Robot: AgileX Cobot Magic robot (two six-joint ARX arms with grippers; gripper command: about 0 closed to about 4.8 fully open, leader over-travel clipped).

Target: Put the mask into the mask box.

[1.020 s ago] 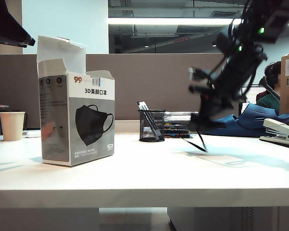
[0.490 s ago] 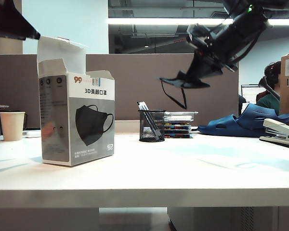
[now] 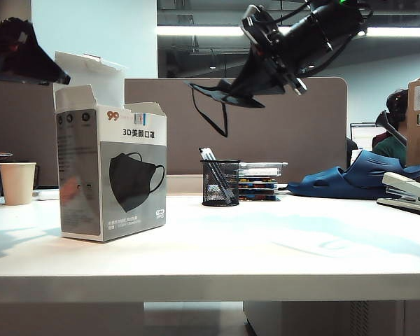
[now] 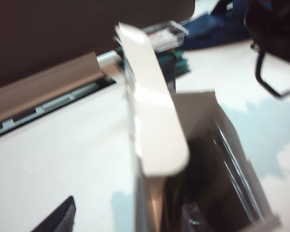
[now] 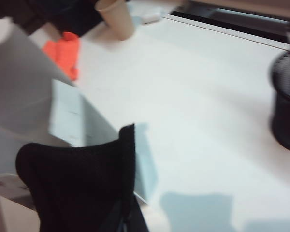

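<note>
Right end effector [image 3: 248,84] pinches the mask [image 3: 224,93] high in the air, ready to drop it | mask box [image 3: 112,171] stands open on the surface [image 3: 266,245] | left end effector [image 3: 24,52] by the flap, spread or not I cannot tell

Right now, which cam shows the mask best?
Exterior view: the whole mask, ear loop dangling, hangs from the right pincer above the table, right of the mask box. Right wrist shows the mask only as blurred black fabric; left wrist just a loop.

Office, as I see it: white desk [image 3: 266,245], grey cubicle partition [image 3: 280,126], mesh pen cup [image 3: 220,183], stapler [image 3: 409,192], paper cup [image 3: 18,182], ceiling strip light [image 3: 203,31], seated colleague [image 3: 395,129].
</note>
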